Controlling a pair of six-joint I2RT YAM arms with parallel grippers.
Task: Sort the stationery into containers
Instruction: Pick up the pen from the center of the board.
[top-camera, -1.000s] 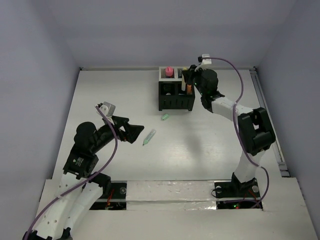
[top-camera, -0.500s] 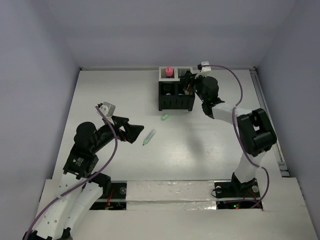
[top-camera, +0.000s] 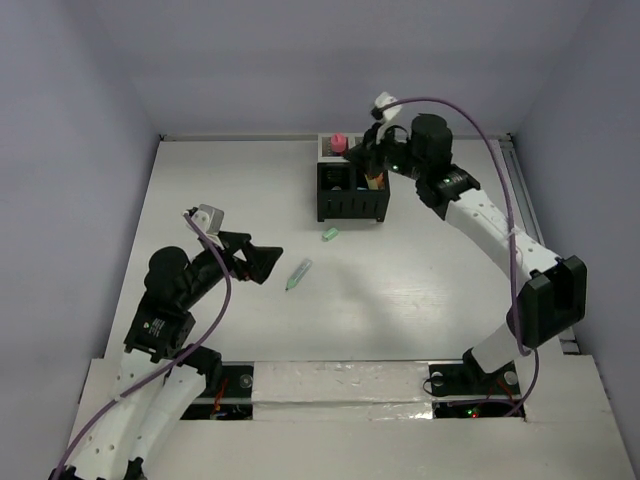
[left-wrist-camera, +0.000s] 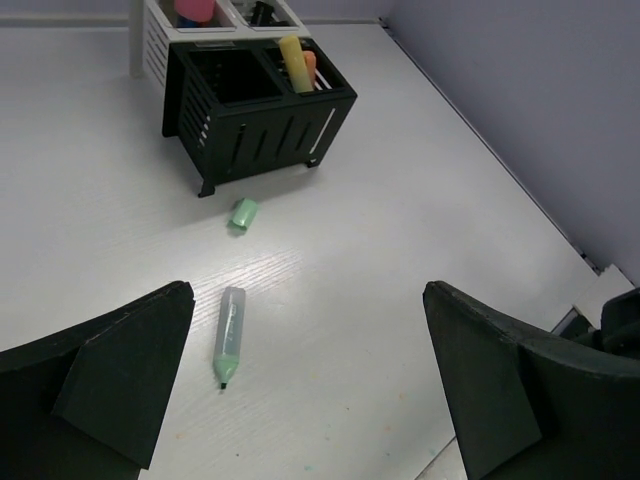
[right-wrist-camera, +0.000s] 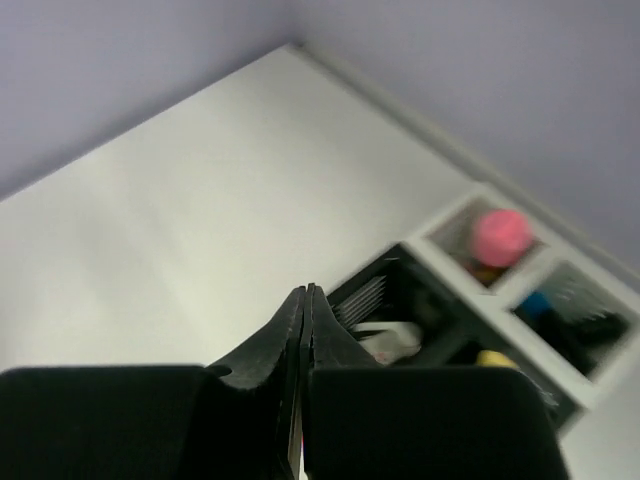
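- Left hand (top-camera: 262, 262) spread wide with nothing between its fingers, high over the left part of the surface (top-camera: 430, 300), aimed toward the green pen.
- Green pen (top-camera: 298, 274) flat on the surface just ahead of the left hand and apart from it, dark tip turned toward the near edge.
- Green cap (top-camera: 329, 235) alone on the surface, between the green pen and the organizer, close to the black front wall but not touching.
- Organizer (top-camera: 352, 206) at the far middle of the surface: two black compartments in front, two white ones behind.
- Pink tube (top-camera: 339, 142) upright in the back-left white compartment, top poking above the rim.
- Yellow marker (left-wrist-camera: 291, 62) and orange marker (left-wrist-camera: 309, 66) standing side by side in the front-right black compartment, leaning slightly.
- Right hand (top-camera: 372, 165) pinched shut, both fingers pressed flat together, nothing visible between them.
- Right hand raised above the right side of the organizer, arm reaching in from the right.
- Right wrist view blurred; contents of the compartments below hard to tell there.
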